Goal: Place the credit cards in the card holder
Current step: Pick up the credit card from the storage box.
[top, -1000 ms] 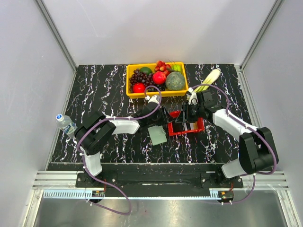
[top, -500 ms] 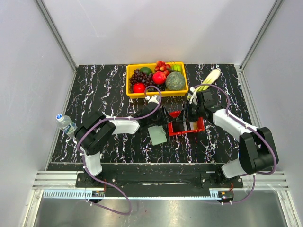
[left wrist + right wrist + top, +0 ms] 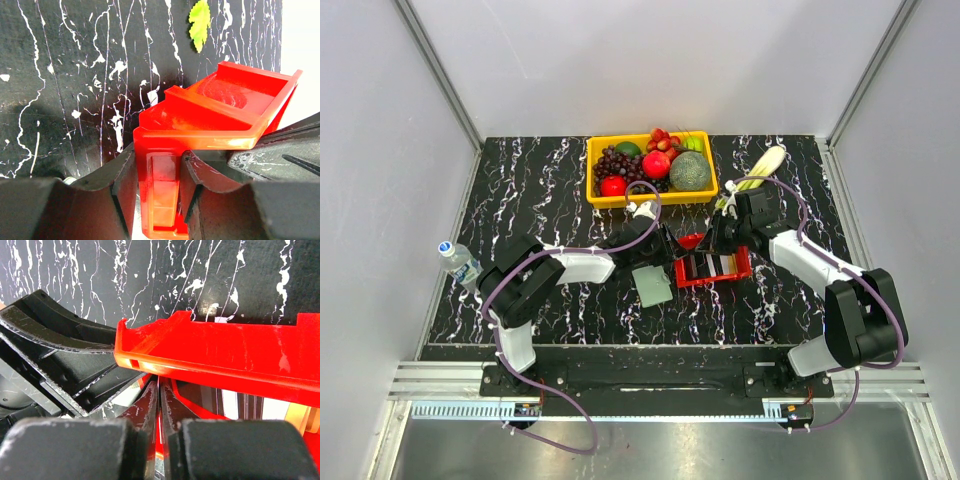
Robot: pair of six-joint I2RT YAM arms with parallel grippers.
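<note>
Card holder [image 3: 652, 286] is a flat, grey-green, roughly square pouch.

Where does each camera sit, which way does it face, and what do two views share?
Top external: above, behind the arms, looking down on the table; both arms meet at the red basket.
Left wrist: wrist-mounted, looking along the left gripper, clamped on the red basket's wall.
Right wrist: wrist-mounted, looking along the right gripper, shut, facing the basket's rim.
Shared: the red basket, in all views.
</note>
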